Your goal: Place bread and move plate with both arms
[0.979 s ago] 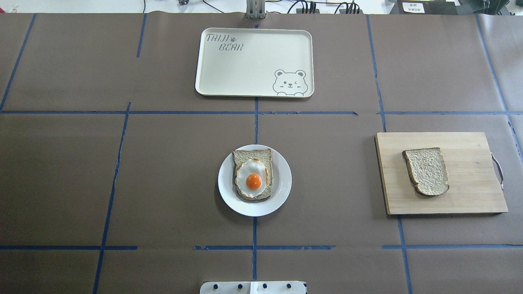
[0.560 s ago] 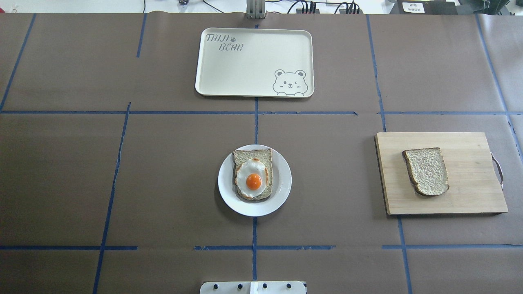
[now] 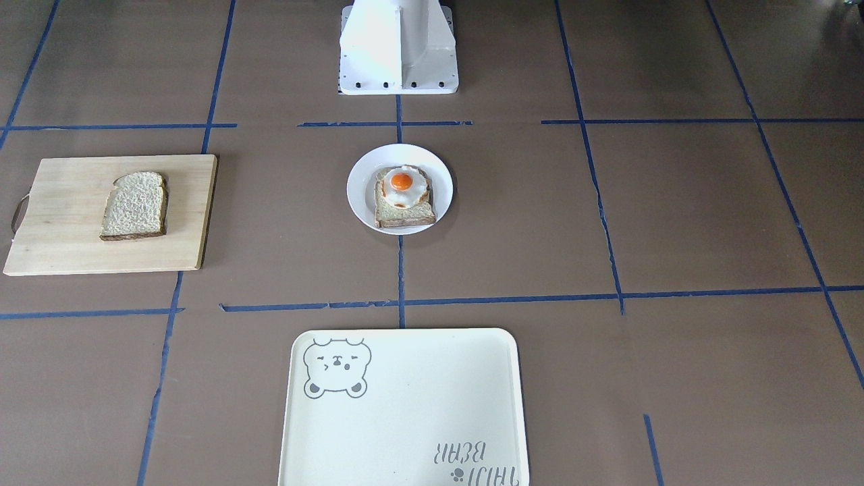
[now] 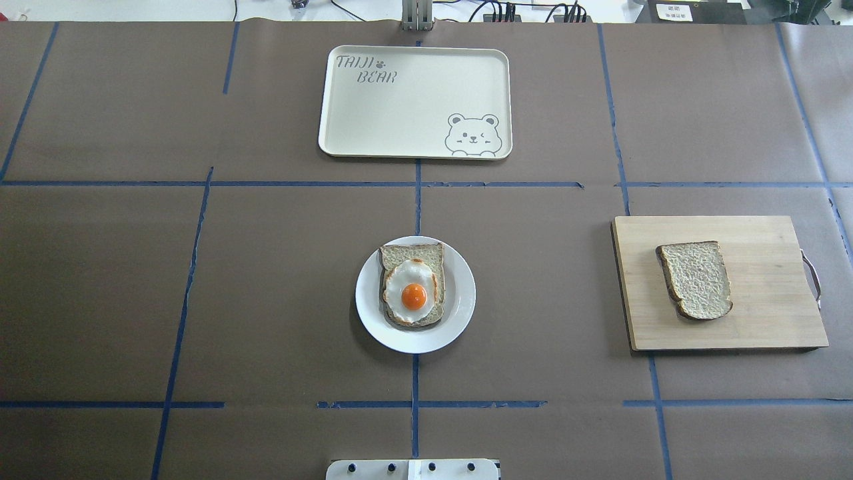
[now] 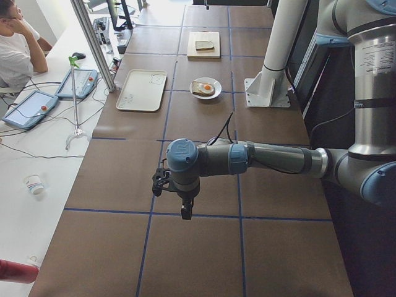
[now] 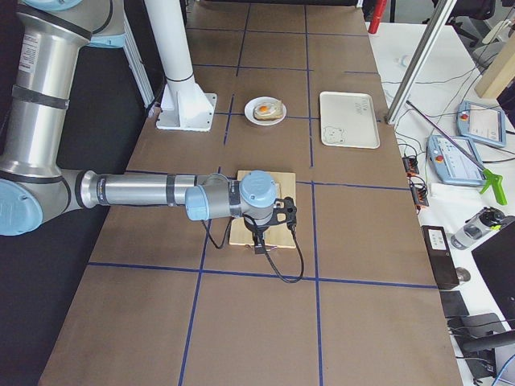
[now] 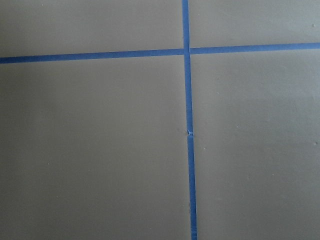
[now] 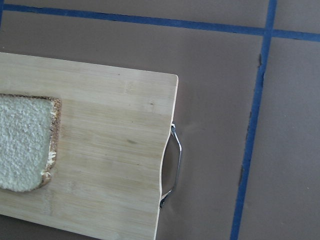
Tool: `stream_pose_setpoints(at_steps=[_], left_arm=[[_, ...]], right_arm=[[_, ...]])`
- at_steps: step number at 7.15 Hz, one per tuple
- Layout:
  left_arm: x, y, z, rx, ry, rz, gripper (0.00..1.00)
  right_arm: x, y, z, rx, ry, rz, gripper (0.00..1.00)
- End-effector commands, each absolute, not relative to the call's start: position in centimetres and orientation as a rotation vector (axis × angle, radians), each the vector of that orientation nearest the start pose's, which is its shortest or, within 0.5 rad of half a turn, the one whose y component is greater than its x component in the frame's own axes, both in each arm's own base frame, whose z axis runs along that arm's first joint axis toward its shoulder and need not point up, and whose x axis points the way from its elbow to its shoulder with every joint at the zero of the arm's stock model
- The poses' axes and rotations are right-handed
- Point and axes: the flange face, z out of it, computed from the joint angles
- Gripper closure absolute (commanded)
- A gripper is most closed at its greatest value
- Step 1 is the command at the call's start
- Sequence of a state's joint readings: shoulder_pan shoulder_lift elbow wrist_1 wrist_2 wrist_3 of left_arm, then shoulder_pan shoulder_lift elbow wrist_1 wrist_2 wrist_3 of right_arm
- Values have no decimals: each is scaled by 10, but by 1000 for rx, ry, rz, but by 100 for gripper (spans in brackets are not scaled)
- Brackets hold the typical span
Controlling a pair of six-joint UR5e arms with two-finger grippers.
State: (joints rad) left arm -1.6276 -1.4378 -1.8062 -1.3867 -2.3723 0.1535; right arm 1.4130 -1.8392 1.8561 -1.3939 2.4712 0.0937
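Item one: the plain beige bread slice with dark brown crust (image 4: 695, 280) lies flat on a rectangular wooden cutting board (image 4: 766, 313), on the robot's right side of the brown paper-covered surface (image 4: 266, 280). Item two: the small round white plate (image 4: 462, 297) sits centrally near the robot base and carries a second slice topped with a fried egg (image 4: 413, 293). It is well apart from the board. A cream rectangular tray with a bear drawing (image 4: 400, 113) lies beyond the plate, not touching it. The right gripper (image 6: 258, 244) appears to hang over the board's end with the metal handle (image 8: 175, 165), clear of the bread. The left gripper (image 5: 185, 211) hangs above bare surface crossed by blue tape lines (image 7: 187, 125). Both show in side views only, so I cannot tell whether their fingers are apart or together.
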Motion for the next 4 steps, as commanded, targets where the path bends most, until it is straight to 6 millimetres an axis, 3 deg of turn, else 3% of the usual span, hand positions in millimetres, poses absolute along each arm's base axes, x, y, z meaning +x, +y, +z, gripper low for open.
stream_pose_setpoints(at_steps=[1, 3, 4], left_arm=[[-84, -424, 619, 10, 825, 58, 0], [-84, -425, 616, 15, 825, 59, 0], [-84, -425, 613, 20, 824, 60, 0]], right_arm=[[-63, -394, 588, 75, -951, -153, 5], [-126, -390, 564, 52, -1001, -104, 11], [-158, -385, 565, 115, -982, -114, 11]])
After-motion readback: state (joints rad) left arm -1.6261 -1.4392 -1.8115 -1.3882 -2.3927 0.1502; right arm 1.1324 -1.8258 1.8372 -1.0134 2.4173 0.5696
